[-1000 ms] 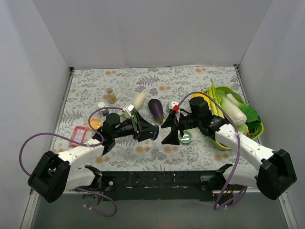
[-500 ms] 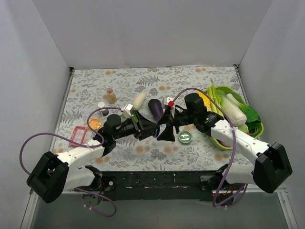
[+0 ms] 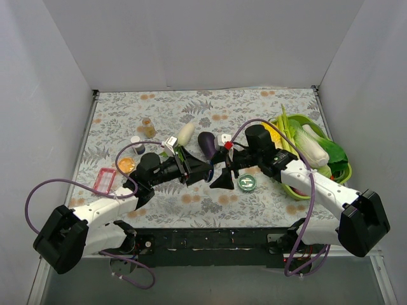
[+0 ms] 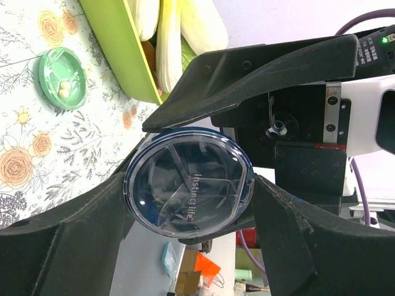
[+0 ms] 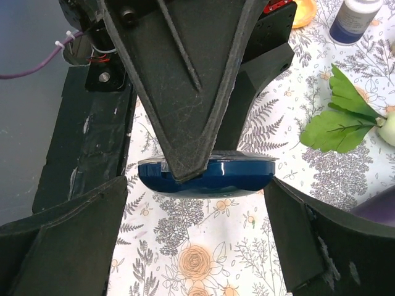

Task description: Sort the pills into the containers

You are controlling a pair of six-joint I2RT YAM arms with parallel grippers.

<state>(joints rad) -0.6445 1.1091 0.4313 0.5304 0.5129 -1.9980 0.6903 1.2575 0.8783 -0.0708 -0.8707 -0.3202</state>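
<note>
My left gripper point(image 3: 202, 173) is shut on a round blue tin point(image 4: 188, 191) with a clear lid, held on edge above the table. The right gripper point(image 3: 219, 171) faces it, open, with one finger on each side of the tin point(image 5: 247, 176) and not touching it. A round green-topped tin point(image 3: 247, 182) lies on the cloth just right of the grippers; through its lid I see a couple of tan pills point(image 4: 63, 90). An amber bottle point(image 3: 149, 130) stands at the back left.
A lime-green tray point(image 3: 299, 190) of vegetables sits at the right. An eggplant point(image 3: 207, 143) and a white radish point(image 3: 185, 133) lie behind the grippers. At the left are a small white-capped bottle point(image 3: 138, 144), an orange round piece point(image 3: 126, 165) and a pink case point(image 3: 103, 180).
The right gripper has moved left, off the green-topped tin, and now straddles the blue tin. The left gripper still holds that tin and has barely shifted.
</note>
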